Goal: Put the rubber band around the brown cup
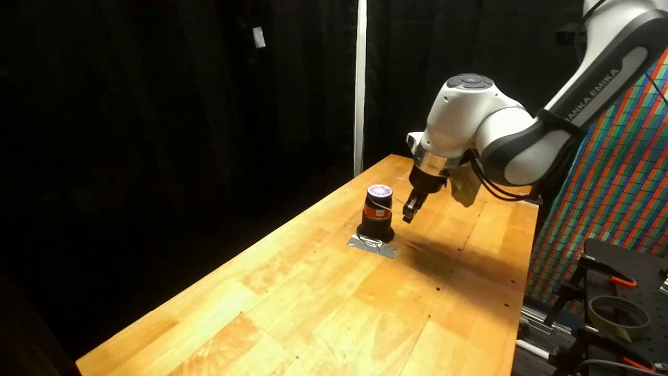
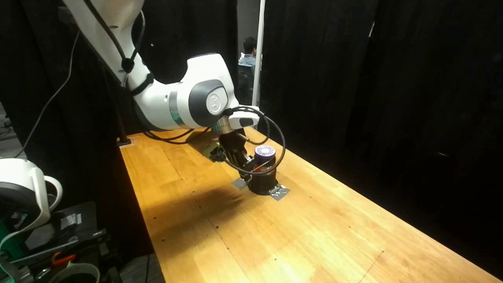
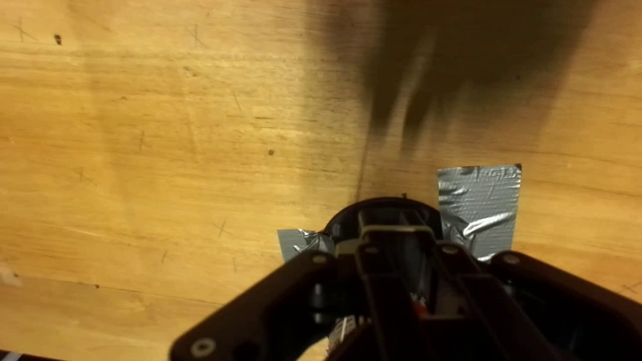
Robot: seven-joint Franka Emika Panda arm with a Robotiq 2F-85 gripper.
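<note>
The brown cup (image 1: 377, 213) stands upright on the table, dark with an orange-brown band and a pale patterned top. It also shows in an exterior view (image 2: 263, 184), partly behind a cable. In the wrist view only its dark base rim (image 3: 381, 203) and bits of label show past the fingers. My gripper (image 1: 408, 216) is beside the cup, above the table. The pale rubber band (image 1: 380, 206) loops over the cup's upper part and stretches to my fingertips. In the wrist view the band (image 3: 396, 228) crosses both fingertips (image 3: 392, 216), which stand slightly apart with a narrow gap.
Grey tape (image 1: 373, 245) fixes the cup's base to the wooden table (image 1: 313, 292); it also shows in the wrist view (image 3: 481, 205). A black cable (image 2: 282, 141) hangs from the wrist around the cup's front. A dark side shelf with a tape roll (image 1: 618, 316) stands beside the table.
</note>
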